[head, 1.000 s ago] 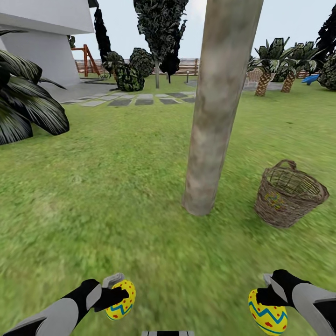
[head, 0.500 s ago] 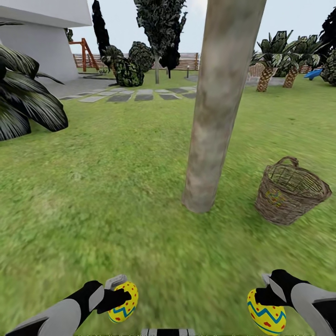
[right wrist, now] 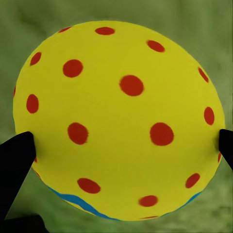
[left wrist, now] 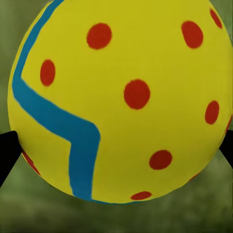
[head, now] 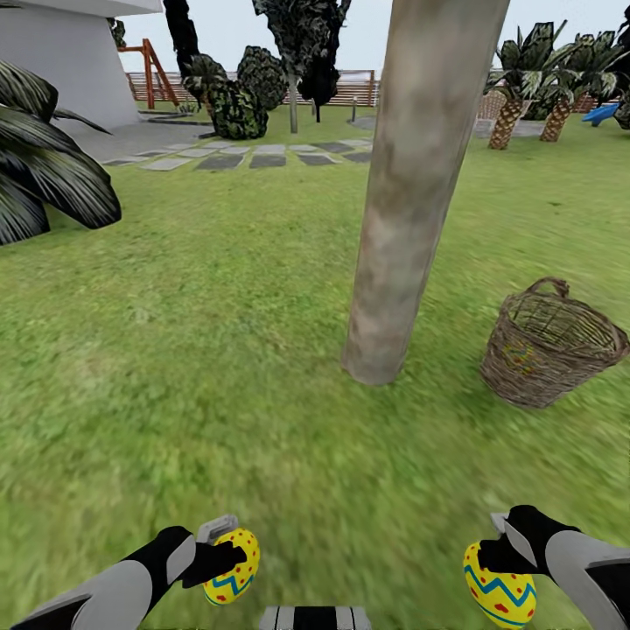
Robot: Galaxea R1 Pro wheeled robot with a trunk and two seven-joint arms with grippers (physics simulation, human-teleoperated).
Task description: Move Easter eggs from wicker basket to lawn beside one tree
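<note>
Carrying stage: the left end effector (head: 229,555) is clenched on one egg (head: 233,565) and the right end effector (head: 495,553) on another egg (head: 500,598), both held low over the lawn (head: 219,350). The tree (head: 402,219) stands ahead, well apart; the basket (head: 549,343) sits beside it, colour inside hinting at a third egg. Next, probably: close in and set both eggs by the trunk.

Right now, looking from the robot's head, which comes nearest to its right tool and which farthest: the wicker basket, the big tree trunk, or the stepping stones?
From the right tool, holding an egg:
1. Wicker basket, ahead on the right.
2. Tree trunk, ahead toward the middle.
3. Stepping stones, far back on the left.
</note>
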